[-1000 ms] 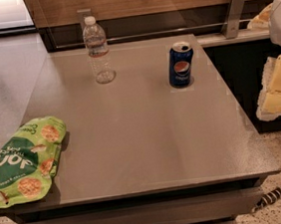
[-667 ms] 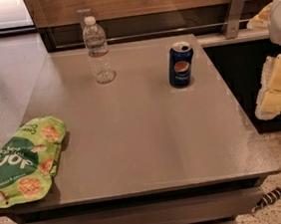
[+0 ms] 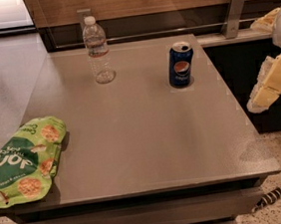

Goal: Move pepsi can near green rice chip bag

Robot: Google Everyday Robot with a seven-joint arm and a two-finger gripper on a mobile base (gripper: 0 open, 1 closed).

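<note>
the green rice chip bag [image 3: 23,164] lies flat far to the left of the pepsi can [image 3: 180,64] and nearer the front, at the table's [image 3: 143,134] left front corner, with part of it seeming to hang over the edge. the clear water bottle [image 3: 97,51] stands upright to the left of the can at about the same depth, well apart from it. the can itself stands upright toward the back right of the tabletop, near the right edge, with nothing touching it. my claw [image 3: 271,82] hangs to the right of the can, off the table's side and well apart from it. neither task thing is in it. from this angle i cannot tell whether it is released or clenched, and what shows may be only part of it.

the step in hand, as i judge it, is the reach for the can, which has just begun. to do it well i should come at the can from its right side, level and about mid-height. the claw should be spread wider than the can and close squarely on its round wall so it neither tips nor skids. after that i would give it a small lift and carry it left and forward, passing in front of the bottle. i would set it down gently and upright just right of the bag, close but not on its soft edge.
</note>
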